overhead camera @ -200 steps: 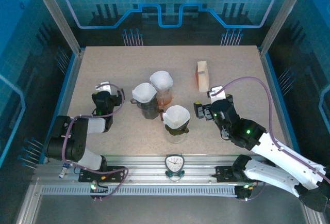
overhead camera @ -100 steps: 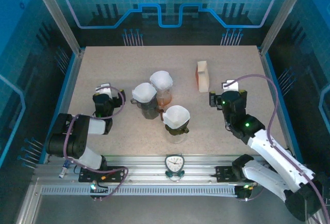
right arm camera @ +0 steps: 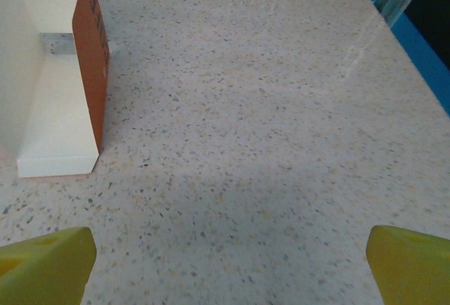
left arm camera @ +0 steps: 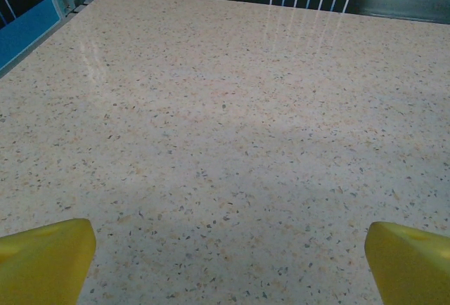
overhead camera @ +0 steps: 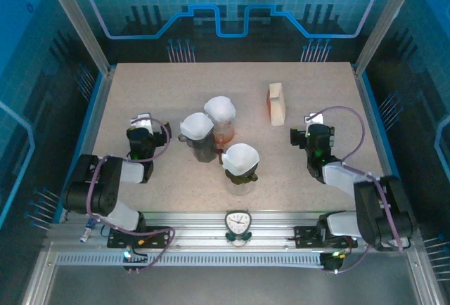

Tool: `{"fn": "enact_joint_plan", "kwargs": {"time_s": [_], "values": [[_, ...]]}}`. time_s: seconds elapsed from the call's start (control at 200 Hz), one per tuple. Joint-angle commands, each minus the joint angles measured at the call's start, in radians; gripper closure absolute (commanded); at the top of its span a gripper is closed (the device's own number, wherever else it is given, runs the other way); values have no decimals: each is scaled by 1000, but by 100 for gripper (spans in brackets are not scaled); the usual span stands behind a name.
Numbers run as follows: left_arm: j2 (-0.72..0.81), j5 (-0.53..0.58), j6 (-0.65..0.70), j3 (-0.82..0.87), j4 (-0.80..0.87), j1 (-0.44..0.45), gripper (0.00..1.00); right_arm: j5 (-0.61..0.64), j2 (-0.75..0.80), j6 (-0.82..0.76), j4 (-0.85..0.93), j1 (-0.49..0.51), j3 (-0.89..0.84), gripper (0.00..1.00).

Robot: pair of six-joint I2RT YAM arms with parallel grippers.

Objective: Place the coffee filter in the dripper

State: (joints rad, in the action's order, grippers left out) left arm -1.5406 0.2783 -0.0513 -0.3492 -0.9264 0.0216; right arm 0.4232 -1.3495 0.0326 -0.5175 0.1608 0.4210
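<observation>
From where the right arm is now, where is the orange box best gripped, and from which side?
Grip it across the narrow width, coming from above. The orange box stands upright, thin left to right and long front to back, so the right claw, open and close to its right side, can probably span it.

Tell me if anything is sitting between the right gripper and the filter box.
Nothing visible. The open right gripper sits just right of the filter box, with bare table between them.
</observation>
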Motion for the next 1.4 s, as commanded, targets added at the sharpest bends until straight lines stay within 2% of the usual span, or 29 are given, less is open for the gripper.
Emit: {"fn": "enact_joint_plan", "kwargs": {"time_s": [0.0,0.095,0.14,0.24,0.3,0.335,0.38,0.435,0.75,1.396], "values": [[-10,-16,9,-7,-43,2,1,-91,-67,-29,-240,-31,-8,0],[-9,-15,8,-8,-43,1,1,-99,-152,-32,-328,-36,-4,0],[-9,-17,8,-8,-43,1,1,-130,-140,-16,-251,-48,17,0],[-9,-18,9,-8,-42,1,1,-175,-145,-7,-255,-69,15,0],[-9,-16,10,-8,-43,1,1,-233,-179,-14,-341,-79,-28,0],[-10,-16,9,-8,-43,1,1,-205,-202,-21,-458,-78,-54,0],[-9,-17,8,-8,-43,1,1,-191,-173,9,-368,-82,-39,0],[-9,-16,8,-8,-43,1,1,-187,-187,-1,-412,-82,-45,0],[-9,-18,10,-7,-42,1,1,-153,-184,5,-411,-76,-48,0],[-9,-17,8,-7,-42,1,1,-188,-187,-23,-392,-65,-35,0]]}}
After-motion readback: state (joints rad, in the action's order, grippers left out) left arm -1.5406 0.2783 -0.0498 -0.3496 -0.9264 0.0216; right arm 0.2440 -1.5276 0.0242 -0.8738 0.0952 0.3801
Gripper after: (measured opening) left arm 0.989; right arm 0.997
